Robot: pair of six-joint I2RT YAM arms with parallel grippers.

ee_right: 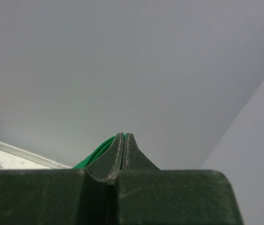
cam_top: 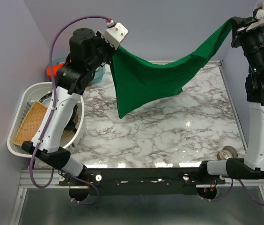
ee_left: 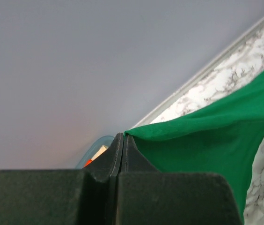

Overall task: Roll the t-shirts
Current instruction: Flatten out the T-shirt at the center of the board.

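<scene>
A plain green t-shirt (cam_top: 155,77) hangs in the air above the marble table (cam_top: 169,136), stretched between both grippers and sagging in the middle, with a corner drooping towards the table at the left. My left gripper (cam_top: 114,50) is shut on its left end; the left wrist view shows the jaws closed (ee_left: 123,137) with green cloth (ee_left: 207,136) coming out to the right. My right gripper (cam_top: 235,27) is shut on the shirt's right end, high at the back right; the right wrist view shows closed jaws (ee_right: 124,136) with a bit of green cloth (ee_right: 94,152) behind them.
A white basket (cam_top: 22,112) with a woven mat and other items stands off the table's left edge. An orange object in a clear blue container (cam_top: 55,70) sits behind it. A roll of tape (cam_top: 229,152) lies at the table's front right corner.
</scene>
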